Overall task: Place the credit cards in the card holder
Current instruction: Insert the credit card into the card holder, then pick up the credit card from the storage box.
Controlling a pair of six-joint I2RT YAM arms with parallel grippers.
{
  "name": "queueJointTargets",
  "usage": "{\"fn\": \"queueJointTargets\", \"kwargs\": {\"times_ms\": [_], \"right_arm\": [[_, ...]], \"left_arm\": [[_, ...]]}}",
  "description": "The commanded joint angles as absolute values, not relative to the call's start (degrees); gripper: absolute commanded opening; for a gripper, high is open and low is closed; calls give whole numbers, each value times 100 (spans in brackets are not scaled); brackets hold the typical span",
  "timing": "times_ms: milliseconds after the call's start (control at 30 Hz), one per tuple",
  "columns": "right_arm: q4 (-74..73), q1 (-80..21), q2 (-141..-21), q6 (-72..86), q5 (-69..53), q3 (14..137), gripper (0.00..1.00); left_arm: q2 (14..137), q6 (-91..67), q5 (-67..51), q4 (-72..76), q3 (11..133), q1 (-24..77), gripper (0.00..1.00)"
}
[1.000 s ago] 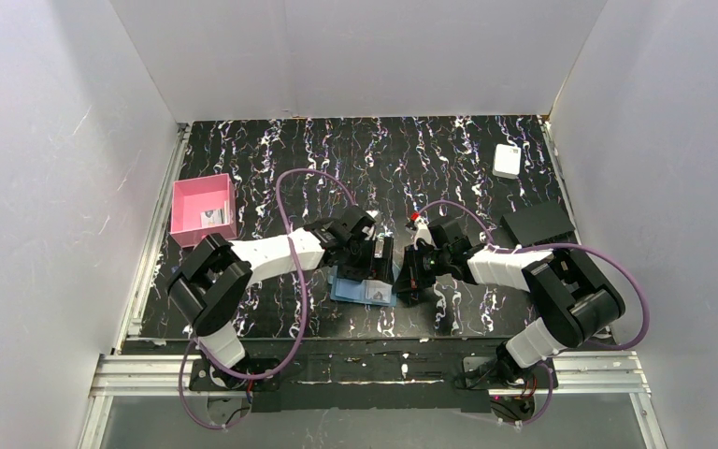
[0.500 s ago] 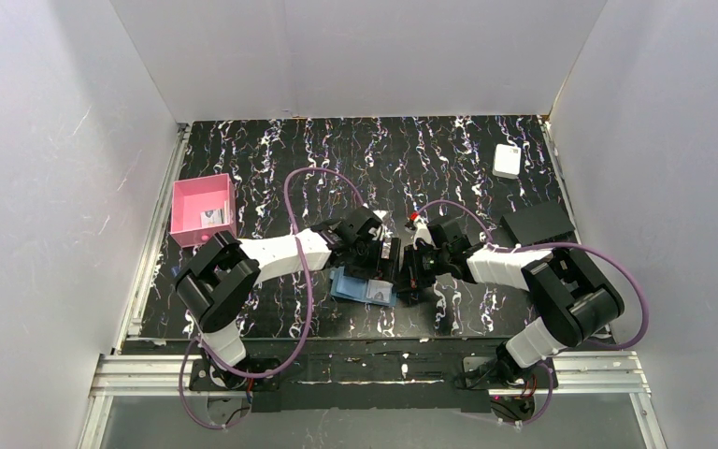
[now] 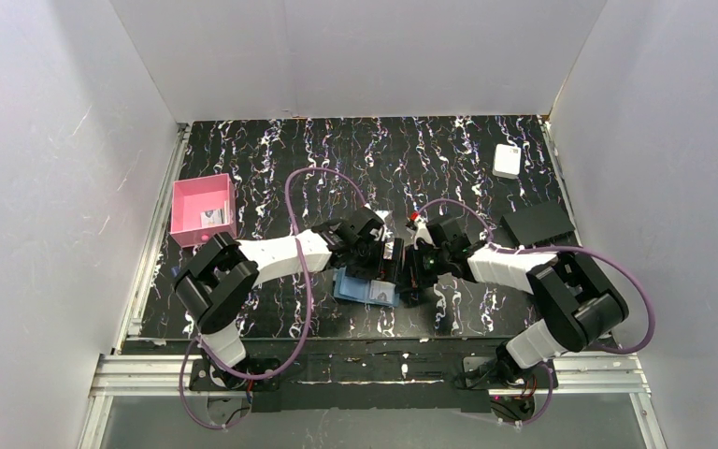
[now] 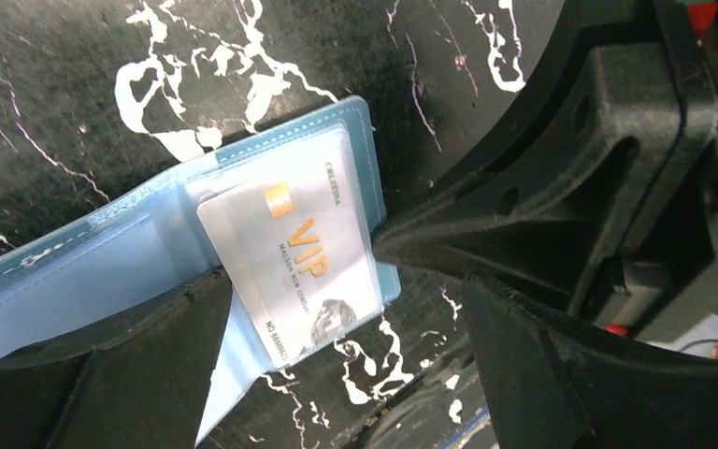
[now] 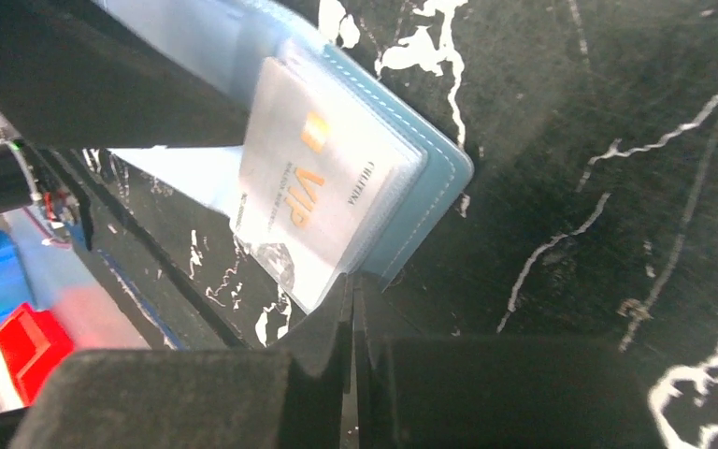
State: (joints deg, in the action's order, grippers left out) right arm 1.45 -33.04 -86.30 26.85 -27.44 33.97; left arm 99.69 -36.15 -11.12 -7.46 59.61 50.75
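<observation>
Left jaws edged rightward, spread, right jaws pressed together, one card holder point(image 4: 84, 281), one credit card point(image 4: 290, 271) inside.

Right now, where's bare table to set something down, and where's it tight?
Free: far strip of the table between pink tray and white box; narrower strip at the near edge. Crowded: centre, where left gripper and right gripper meet over the card holder.

Left gripper point(image 3: 380, 256) and right gripper point(image 3: 412, 272) sit just beside each other mid-table point(image 3: 337, 159), at the right end of the teal card holder point(image 3: 359, 288). Pink tray point(image 3: 192, 201) left edge, white box point(image 3: 507, 160) back right, flat black block point(image 3: 538, 224) right.
</observation>
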Motion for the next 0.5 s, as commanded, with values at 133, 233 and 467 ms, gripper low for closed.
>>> {"fn": "queueJointTargets", "kwargs": {"times_ms": [133,233,467], "right_arm": [[-1532,-3296,-7978,1822,-1218,4158,20],[-1936,-3296,-7702,1568,-927,4410,35],[-1795,-3302,-7566,1695,-1500,4545,43]], "left_arm": [[8568,-3633,-1649,-1760,6088,4410,98],[7875,-3438,-2028,-2420,6202,3868,98],[6792,-2145,-2037,-4747,7199,1713,98]]}}
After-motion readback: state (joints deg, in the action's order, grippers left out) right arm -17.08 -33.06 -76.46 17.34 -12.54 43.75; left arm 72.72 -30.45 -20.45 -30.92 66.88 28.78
